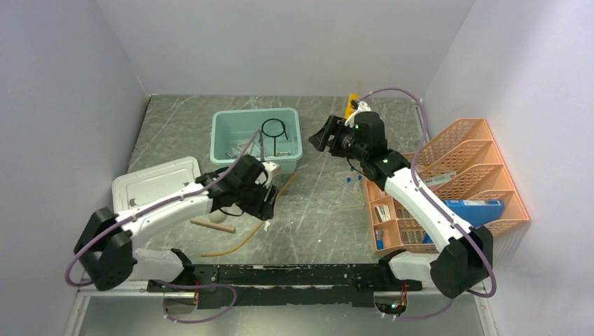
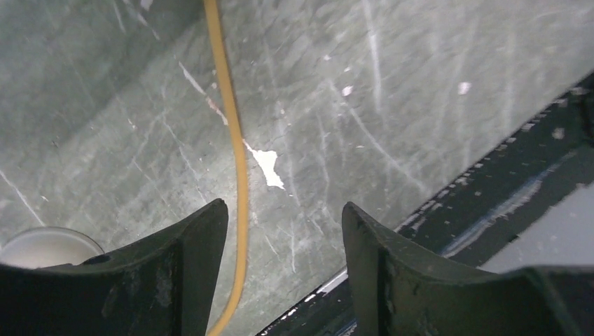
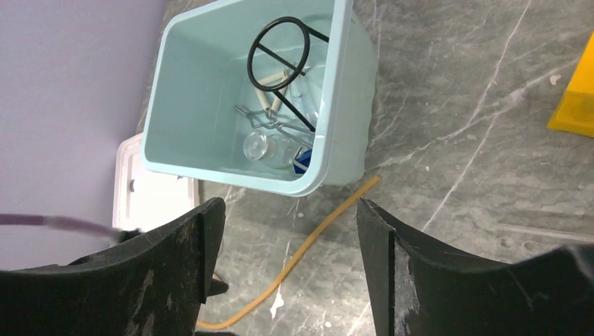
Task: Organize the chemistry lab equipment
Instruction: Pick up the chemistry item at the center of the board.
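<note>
My left gripper (image 1: 265,207) is open and empty, low over the tan rubber hose (image 1: 246,236); in the left wrist view the hose (image 2: 238,161) runs just inside the left finger of the gripper (image 2: 284,217). My right gripper (image 1: 321,137) is open and empty, held above the table beside the tub. In the right wrist view, beyond the gripper (image 3: 291,224), the black wire ring stand (image 3: 279,52), silver metal tongs (image 3: 270,126) and a blue-capped clear tube (image 3: 270,147) lie in the tub. The yellow rack (image 1: 350,105) stands at the back. Small blue-capped tubes (image 1: 350,179) and the wooden stick (image 1: 210,225) lie on the table.
The pale teal tub (image 1: 223,140) sits at the back centre, its grey-white lid (image 1: 154,183) to the left. The orange mesh organiser (image 1: 455,161) with a blue box (image 1: 471,208) stands at the right. A white round object (image 2: 42,245) lies by my left gripper. A black rail (image 2: 504,189) marks the near edge.
</note>
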`<action>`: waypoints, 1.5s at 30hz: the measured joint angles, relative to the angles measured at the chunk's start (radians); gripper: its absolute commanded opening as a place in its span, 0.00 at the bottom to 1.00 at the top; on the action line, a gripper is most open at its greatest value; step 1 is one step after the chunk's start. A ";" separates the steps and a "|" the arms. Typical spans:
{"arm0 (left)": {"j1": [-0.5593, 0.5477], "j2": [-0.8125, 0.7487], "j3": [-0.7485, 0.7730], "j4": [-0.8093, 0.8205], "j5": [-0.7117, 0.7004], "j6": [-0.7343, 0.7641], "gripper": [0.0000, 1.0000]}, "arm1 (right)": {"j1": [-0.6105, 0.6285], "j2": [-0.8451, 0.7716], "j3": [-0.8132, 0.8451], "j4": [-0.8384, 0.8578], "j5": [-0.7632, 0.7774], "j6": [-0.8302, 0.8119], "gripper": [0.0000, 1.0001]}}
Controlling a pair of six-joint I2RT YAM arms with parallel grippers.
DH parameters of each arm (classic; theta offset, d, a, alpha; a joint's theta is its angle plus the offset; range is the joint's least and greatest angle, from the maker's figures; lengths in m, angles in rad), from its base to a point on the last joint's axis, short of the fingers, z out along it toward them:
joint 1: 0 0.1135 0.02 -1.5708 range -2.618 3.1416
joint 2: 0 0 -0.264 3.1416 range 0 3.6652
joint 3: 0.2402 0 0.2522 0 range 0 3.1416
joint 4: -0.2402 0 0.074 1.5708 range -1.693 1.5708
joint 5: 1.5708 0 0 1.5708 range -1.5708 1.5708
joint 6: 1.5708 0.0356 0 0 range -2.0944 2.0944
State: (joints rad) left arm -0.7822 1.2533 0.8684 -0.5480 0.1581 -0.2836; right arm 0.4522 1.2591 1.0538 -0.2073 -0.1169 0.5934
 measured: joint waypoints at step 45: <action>-0.156 0.288 -0.073 0.139 -0.338 -0.158 0.05 | -0.014 -0.106 -0.059 -0.049 0.024 -0.052 0.76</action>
State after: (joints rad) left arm -0.9382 1.5414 0.7952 -0.4091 -0.1795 -0.4412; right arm 0.4385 1.1530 0.9947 -0.2562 -0.0925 0.5415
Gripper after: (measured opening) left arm 0.110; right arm 0.757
